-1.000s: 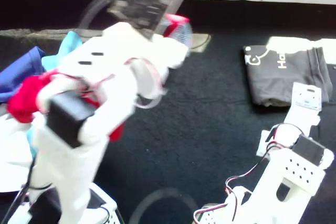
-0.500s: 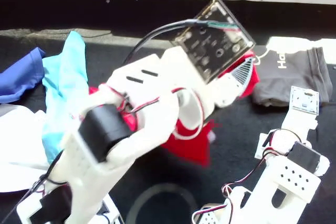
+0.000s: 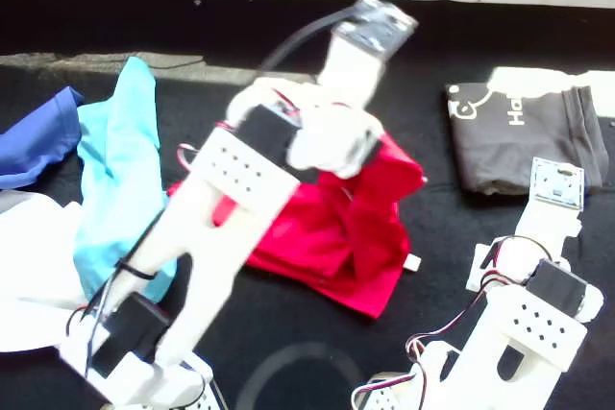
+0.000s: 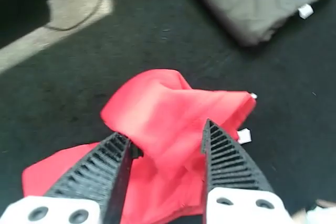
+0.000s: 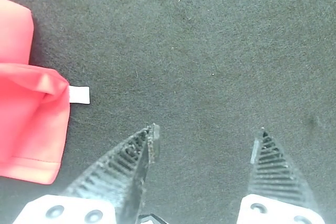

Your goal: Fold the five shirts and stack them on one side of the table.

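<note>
The red shirt [image 3: 327, 228] lies crumpled near the middle of the black tabletop [image 3: 452, 228], a small white tag [image 3: 412, 262] poking out at its 4 o'clock edge. The left hand [image 4: 166, 132] hangs over it with its fingers spread apart, and the bunched red cloth shows between them. The left arm [image 3: 231, 199] stretches from 7 o'clock towards the centre.

The right hand [image 5: 208, 129] is spread too, over bare tabletop just beside the red shirt's tagged corner. Its arm [image 3: 524, 314] sits at 5 o'clock.

A grey shirt [image 3: 524, 136] rests folded at 2 o'clock, well apart from the red one. At 9 o'clock a loose heap gathers the others: a light blue shirt [image 3: 120, 170] draped beside a dark blue shirt [image 3: 38, 136], with a white shirt [image 3: 34, 276] lower down at 8 o'clock.
</note>
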Motion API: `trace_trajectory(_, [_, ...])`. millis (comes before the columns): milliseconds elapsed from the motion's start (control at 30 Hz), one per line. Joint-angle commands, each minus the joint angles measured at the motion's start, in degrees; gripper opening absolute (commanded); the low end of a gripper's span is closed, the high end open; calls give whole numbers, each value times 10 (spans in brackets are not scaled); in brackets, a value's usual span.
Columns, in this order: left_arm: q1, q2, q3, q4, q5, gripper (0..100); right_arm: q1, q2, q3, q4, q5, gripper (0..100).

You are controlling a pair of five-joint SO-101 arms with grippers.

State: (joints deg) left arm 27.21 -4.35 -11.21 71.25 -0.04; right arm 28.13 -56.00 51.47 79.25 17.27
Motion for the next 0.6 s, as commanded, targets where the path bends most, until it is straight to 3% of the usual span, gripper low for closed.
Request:
trace_trajectory(0, [-59,-51,-22,36,5,195,-13,-6,1,-3,-2,277])
trace_trajectory(133, [-107,-112,-22,89,4,196,-87,-5,1,-6,-4,277])
trace_trajectory(267, [-127,-138,2,133,-55,194,-189,-4,0,-7,-6,277])
trace_trajectory(433, [-160,-138,70,150,-95,193,-286,-4,-4,-31,-6,277])
trace_trajectory(567, [-238,-140,131,150,-100,193,-342,-2,-12,-83,-37,277])
